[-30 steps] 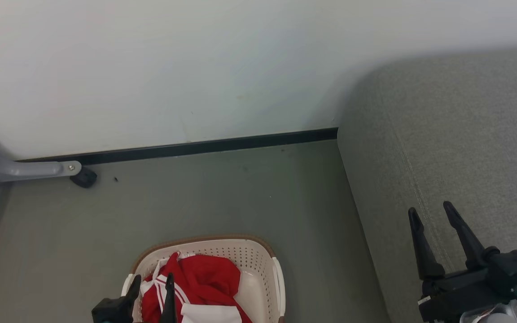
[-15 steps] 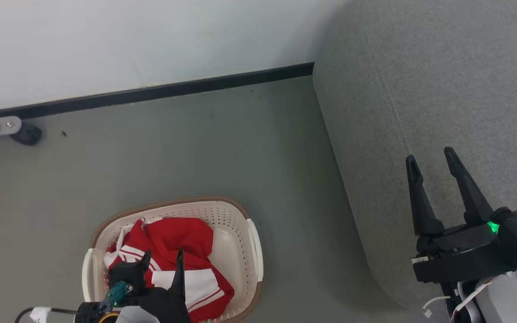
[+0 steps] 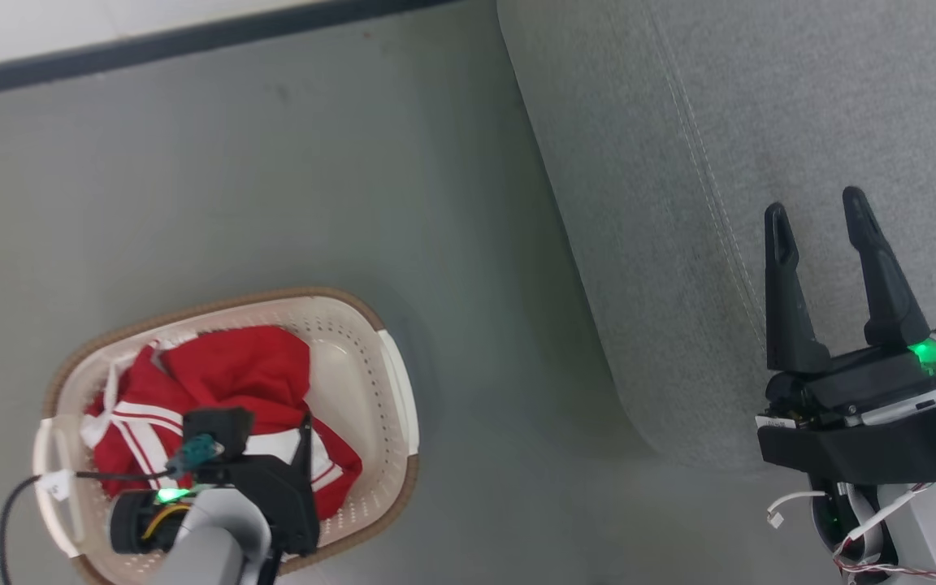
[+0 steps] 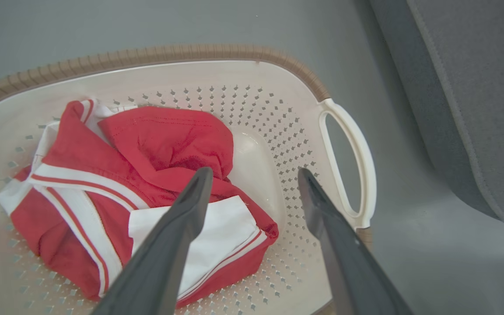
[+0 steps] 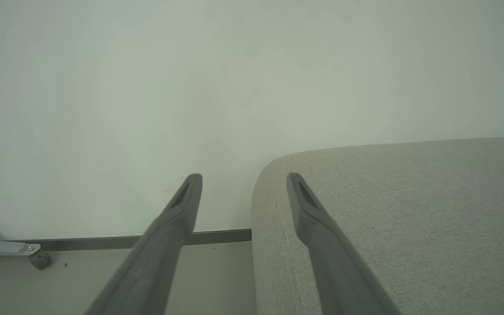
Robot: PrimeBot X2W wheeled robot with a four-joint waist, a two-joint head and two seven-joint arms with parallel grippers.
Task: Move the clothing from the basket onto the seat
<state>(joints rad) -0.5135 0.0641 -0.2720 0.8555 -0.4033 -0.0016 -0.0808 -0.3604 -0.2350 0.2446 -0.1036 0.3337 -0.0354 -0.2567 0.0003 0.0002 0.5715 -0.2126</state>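
Splayed left tool [image 4: 255, 171], seemingly just above clothing [image 4: 164, 144]

No writing can be read anywhere. A small white tag [image 3: 56, 484] on the cable [image 3: 119, 473] at the near left and a white sticker [image 3: 773, 422] on the body of the right gripper [image 3: 814, 203] are too small to make out. The clothing [image 3: 232, 366] in the basket [image 3: 216, 304] shows plain stripes and panels.

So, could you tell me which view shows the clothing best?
Left wrist view: the clothing lies close, nearly whole, in the basket. Head view: smaller, partly behind the left arm. Right wrist view: faces wall and seat.
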